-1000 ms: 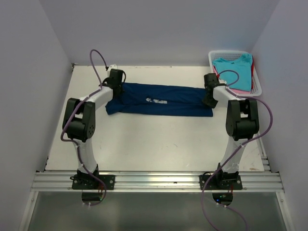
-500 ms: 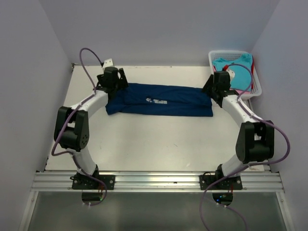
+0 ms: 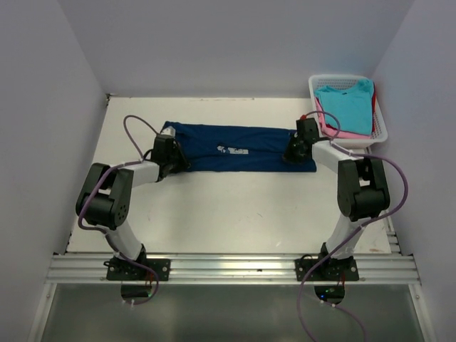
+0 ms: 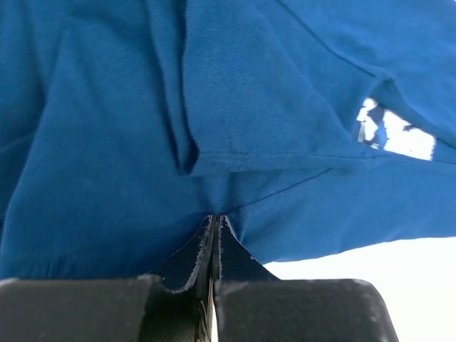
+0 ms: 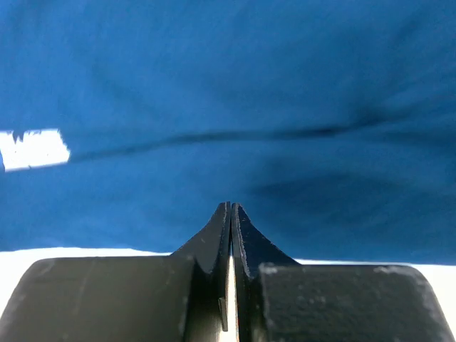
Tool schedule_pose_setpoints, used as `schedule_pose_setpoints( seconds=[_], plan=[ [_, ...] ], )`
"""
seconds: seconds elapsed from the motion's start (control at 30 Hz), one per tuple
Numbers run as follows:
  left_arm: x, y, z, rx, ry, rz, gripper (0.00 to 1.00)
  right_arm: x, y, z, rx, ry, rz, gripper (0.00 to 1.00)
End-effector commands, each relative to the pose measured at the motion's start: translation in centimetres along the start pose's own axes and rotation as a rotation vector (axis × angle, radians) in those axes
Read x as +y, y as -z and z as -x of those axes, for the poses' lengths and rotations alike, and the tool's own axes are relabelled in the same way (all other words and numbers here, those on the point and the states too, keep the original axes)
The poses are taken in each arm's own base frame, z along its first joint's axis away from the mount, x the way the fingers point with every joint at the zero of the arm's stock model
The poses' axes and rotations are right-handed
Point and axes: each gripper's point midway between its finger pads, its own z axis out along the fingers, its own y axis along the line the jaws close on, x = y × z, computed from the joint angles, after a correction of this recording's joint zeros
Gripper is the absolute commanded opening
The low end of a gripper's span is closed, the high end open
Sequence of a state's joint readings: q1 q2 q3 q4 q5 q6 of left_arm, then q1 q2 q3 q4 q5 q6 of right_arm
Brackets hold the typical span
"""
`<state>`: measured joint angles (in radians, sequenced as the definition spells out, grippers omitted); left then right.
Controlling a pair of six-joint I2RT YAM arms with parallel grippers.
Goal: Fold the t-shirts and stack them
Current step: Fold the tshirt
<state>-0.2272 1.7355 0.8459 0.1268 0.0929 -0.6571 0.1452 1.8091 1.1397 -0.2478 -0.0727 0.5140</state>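
Left end effector [image 4: 214, 219] and right end effector [image 5: 231, 206] are shut over the navy t-shirt [image 3: 246, 141]; white basket [image 3: 340, 77] stands nearby.

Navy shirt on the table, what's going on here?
The navy t-shirt lies on the table, folded into a long band. The left gripper is shut over its near edge at the left end. The right gripper is shut at the right end, grip unclear. A turquoise t-shirt waits in the basket, far right.
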Motion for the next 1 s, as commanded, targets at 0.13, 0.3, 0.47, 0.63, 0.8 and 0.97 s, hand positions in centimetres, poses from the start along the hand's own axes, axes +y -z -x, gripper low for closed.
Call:
schedule_pose_setpoints(
  seconds=[0.13,0.3,0.47,0.63,0.8,0.97],
  plan=[
    [-2.2,0.6,1.2,-0.053,0.06,-0.114,0.0,2.0,0.2,-2.1,0.043,0.059,0.031,0.0],
    [1.9,0.1,-1.3,0.022,0.081,0.079,0.0,1.3,0.1,-3.4,0.063,0.098,-0.03,0.0],
    [5.5,1.0,-4.0,0.099,0.12,0.26,0.0,0.1,0.7,-5.6,0.099,0.156,-0.102,0.0],
    [7.4,1.6,-3.2,0.077,0.116,0.378,0.0,-1.1,2.4,-9.2,0.153,0.198,-0.132,0.0],
    [7.9,0.4,-1.1,0.079,0.126,0.427,0.0,-1.9,3.6,-13.5,0.206,0.248,-0.14,0.0],
    [6.7,-0.7,-0.9,0.105,0.144,0.369,0.0,-1.2,4.6,-13.5,0.19,0.266,-0.105,0.0]
  ],
)
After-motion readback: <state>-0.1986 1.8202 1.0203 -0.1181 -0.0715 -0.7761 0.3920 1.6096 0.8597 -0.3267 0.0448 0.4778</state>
